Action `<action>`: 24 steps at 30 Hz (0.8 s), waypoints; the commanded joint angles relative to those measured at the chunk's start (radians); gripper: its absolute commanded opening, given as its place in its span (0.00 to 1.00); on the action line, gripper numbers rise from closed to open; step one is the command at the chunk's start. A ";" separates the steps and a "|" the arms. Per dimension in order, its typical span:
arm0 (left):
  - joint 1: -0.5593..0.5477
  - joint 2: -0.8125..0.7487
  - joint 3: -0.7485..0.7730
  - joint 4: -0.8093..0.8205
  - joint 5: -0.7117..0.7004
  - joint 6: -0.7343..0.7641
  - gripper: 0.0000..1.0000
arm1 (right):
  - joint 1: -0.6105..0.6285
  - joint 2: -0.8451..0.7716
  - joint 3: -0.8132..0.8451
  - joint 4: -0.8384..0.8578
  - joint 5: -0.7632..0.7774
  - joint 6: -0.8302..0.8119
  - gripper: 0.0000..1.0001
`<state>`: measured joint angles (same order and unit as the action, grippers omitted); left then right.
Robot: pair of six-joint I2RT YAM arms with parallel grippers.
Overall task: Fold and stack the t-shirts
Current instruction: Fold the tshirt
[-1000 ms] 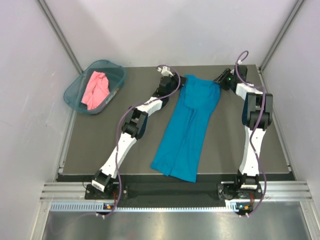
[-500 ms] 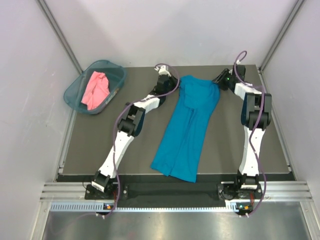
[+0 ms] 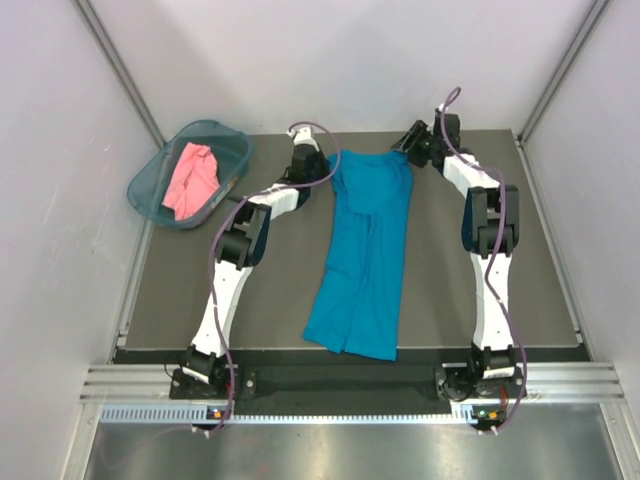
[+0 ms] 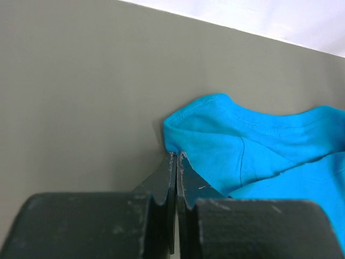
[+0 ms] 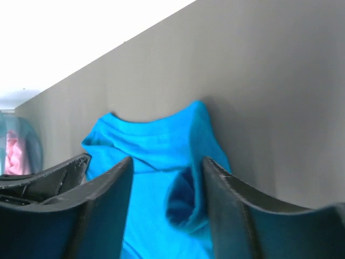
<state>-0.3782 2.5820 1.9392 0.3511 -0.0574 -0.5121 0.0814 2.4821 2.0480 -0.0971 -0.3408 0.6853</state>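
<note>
Teal shirt (image 3: 365,260) lengthwise on desk (image 3: 180,290). Left hand (image 4: 176,155) at its far-left corner, pressed together, tips touching cloth. Right hand (image 5: 167,159) at far-right corner, spread astride sleeve. Pink shirt (image 3: 192,178) left of it, in basket (image 3: 240,150).

teal-blue t-shirt (image 3: 365,250): soft matt cloth. pink t-shirt (image 3: 192,178): matt cloth. basket (image 3: 236,150): glossy translucent plastic. table (image 4: 81,81): smooth, matt. left gripper fingers (image 4: 159,189): matt, scuffed plastic.

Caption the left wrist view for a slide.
Left end effector, shut, at the edge of the teal t-shirt on the grey table.
</note>
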 commanded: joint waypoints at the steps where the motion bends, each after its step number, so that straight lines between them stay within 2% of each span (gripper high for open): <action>1: 0.039 -0.111 -0.019 0.009 -0.044 0.055 0.00 | -0.015 -0.008 0.064 -0.053 0.000 -0.001 0.56; 3: 0.045 -0.106 0.013 -0.015 -0.016 0.075 0.00 | -0.032 -0.023 0.067 -0.094 0.014 -0.021 0.62; 5: 0.048 -0.091 0.055 -0.064 0.005 0.084 0.00 | -0.066 -0.055 0.067 -0.160 0.028 -0.047 0.64; 6: 0.050 -0.063 0.123 -0.092 0.022 0.086 0.03 | -0.074 -0.066 0.067 -0.180 0.034 -0.076 0.64; 7: 0.051 -0.042 0.166 -0.121 0.083 0.084 0.13 | -0.113 -0.086 0.069 -0.229 0.040 -0.092 0.65; 9: 0.051 0.009 0.281 -0.190 0.135 0.081 0.22 | -0.138 -0.109 0.060 -0.272 0.043 -0.119 0.65; 11: 0.051 0.015 0.311 -0.211 0.165 0.061 0.37 | -0.164 -0.153 0.023 -0.311 0.040 -0.144 0.65; 14: 0.050 -0.035 0.265 -0.222 0.174 0.050 0.46 | -0.170 -0.215 -0.034 -0.361 0.043 -0.222 0.65; 18: 0.048 -0.100 0.198 -0.238 0.257 0.047 0.46 | -0.170 -0.299 -0.132 -0.380 0.045 -0.270 0.65; 24: 0.050 -0.106 0.201 -0.389 0.396 0.063 0.45 | -0.170 -0.394 -0.308 -0.339 -0.007 -0.247 0.65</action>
<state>-0.3290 2.5572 2.1391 0.0383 0.2367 -0.4641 -0.0975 2.1605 1.7912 -0.4526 -0.3161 0.4606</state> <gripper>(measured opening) 0.449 0.652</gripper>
